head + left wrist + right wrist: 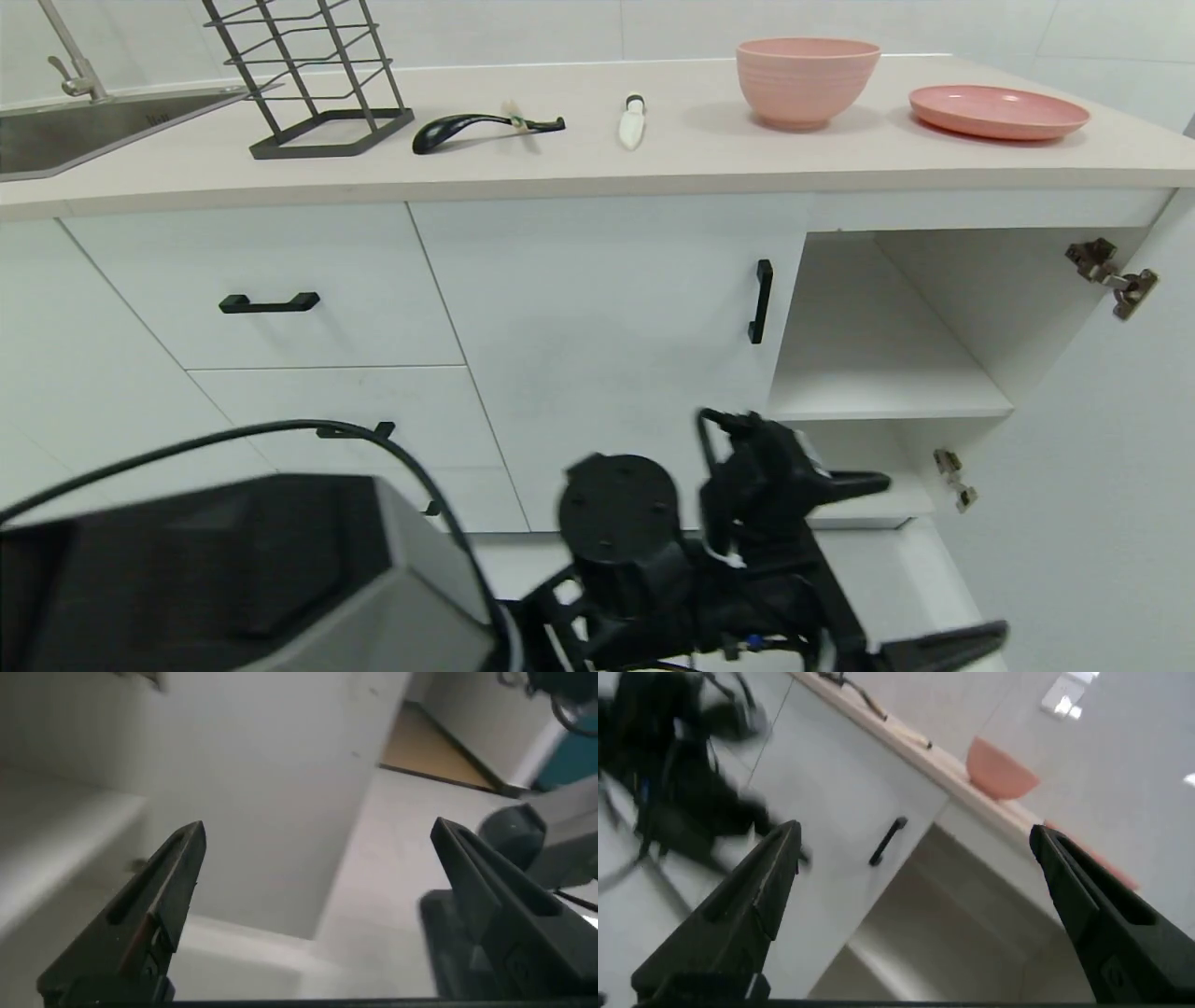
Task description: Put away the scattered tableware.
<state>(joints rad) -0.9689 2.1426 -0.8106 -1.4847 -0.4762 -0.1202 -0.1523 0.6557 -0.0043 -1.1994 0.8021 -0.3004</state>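
Hanging low before the cupboards, the left gripper (pixel 316 835) and right gripper (pixel 913 833) are both spread and empty. The pink bowl (pixel 808 79) and pink plate (pixel 999 110) sit far right on the counter (pixel 653 159), above the open cabinet (pixel 878 373). The black spoon (pixel 467 129) lies to their left. An arm rising from here could clip the counter's edge, and the shallow plate may slip from a pinch.
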